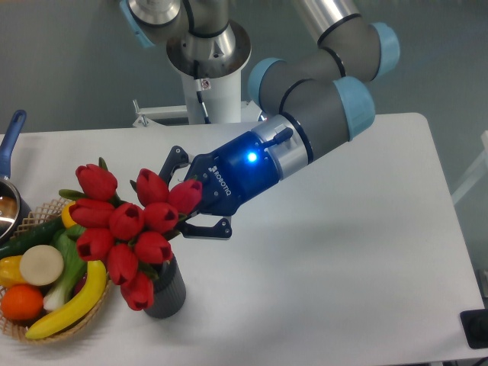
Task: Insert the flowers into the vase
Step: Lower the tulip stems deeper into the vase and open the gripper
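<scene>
Flowers [126, 229] in claw, above vase [169, 290].

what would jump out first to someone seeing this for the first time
The bunch of red flowers stands out at left of centre, sitting over the dark grey vase near the table's front edge. Right behind them is the blue-lit claw, its fingers closed on the stems of the bunch. At far left, a wicker basket holds a banana and an orange.
</scene>
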Controlling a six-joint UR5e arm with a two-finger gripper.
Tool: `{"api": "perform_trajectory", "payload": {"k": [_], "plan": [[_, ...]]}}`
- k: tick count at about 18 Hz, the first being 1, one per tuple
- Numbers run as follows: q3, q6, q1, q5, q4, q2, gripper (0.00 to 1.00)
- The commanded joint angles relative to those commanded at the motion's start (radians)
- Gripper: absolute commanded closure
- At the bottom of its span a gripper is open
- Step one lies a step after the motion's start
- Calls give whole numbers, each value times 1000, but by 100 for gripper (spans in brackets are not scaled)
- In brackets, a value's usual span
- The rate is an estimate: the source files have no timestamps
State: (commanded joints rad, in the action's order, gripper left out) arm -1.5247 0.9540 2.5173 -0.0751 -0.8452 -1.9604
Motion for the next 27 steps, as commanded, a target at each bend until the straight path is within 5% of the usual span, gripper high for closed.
{"api": "perform_trajectory", "payload": {"k": [12,27], "plan": [[-77,159,-8,-6,0,-43,93],[-221,269,-8,-14,29,-58,72]]}}
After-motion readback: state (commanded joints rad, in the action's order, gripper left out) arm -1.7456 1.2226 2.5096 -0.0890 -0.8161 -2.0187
